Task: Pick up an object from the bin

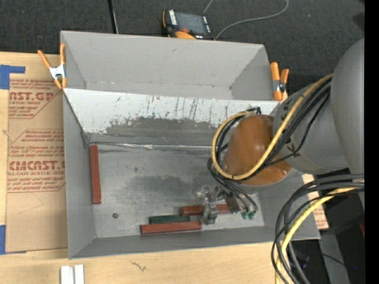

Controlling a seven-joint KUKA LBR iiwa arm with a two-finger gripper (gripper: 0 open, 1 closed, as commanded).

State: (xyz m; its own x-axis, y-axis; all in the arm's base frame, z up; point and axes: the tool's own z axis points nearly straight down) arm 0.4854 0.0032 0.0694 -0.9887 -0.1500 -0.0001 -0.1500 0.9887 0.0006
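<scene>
Down over the middle of a short red-brown bar [192,209] lying left-to-right by the bin's [148,176] near wall; cannot tell the jaws' spread.

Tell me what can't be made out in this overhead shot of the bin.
1. Middle of the short red-brown bar, camera view: covered by the pincer.
2. Right part of the bin floor, camera view: hidden under the arm's orange cover and cables.
3. Dark speck on the floor, lower left: too small to identify.
</scene>
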